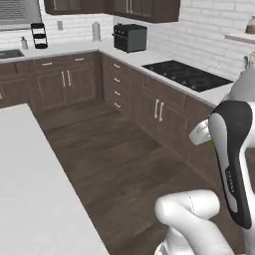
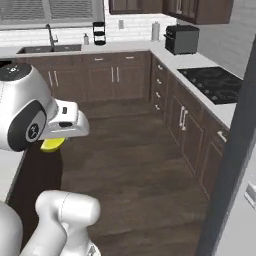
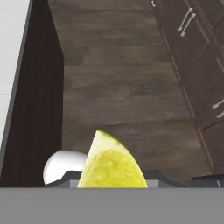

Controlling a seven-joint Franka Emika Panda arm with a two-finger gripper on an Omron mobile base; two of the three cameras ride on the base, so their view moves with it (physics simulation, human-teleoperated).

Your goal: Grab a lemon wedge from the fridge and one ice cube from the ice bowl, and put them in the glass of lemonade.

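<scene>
Left base view: arm rises at lower right, dark forearm cover upright. A thin yellow-green sliver shows at the forearm's left edge, probably the lemon wedge (image 1: 211, 145), mostly hidden. Long white table (image 1: 30, 189) runs down the left edge; dark wood floor (image 1: 109, 159) between it and the brown cabinets (image 1: 159, 112). Black cooktop (image 1: 188, 74) on the right table run, black toaster oven (image 1: 130, 37) at the back corner.

Right base view: wrist head at left, white hand block reaching right. Wedge (image 2: 51, 144) sits under the hand as a yellow lump, over the floor just off the table's dark side panel. Sink (image 2: 47, 49) and faucet under the window at the back. A dark vertical slab crosses the right side; what it is, I cannot tell.

Hand view: wedge (image 3: 113, 164) at bottom centre, cut face up, rind along the upper right edge. Jaws (image 3: 114, 174): closed on the wedge by the look of it; tips hidden behind the fruit, so width of opening cannot be read. Floor below, cabinet drawers at right, table edge at upper left.

View differences: only the hand camera shows the cut face; the right base camera shows its height over the floor; the left base camera barely shows it.

Risks: 1 small slick piece held near its edge could slip out during a wide swing and land on the floor. Neither cup nor bowl is seen here, so the carry looks long.
</scene>
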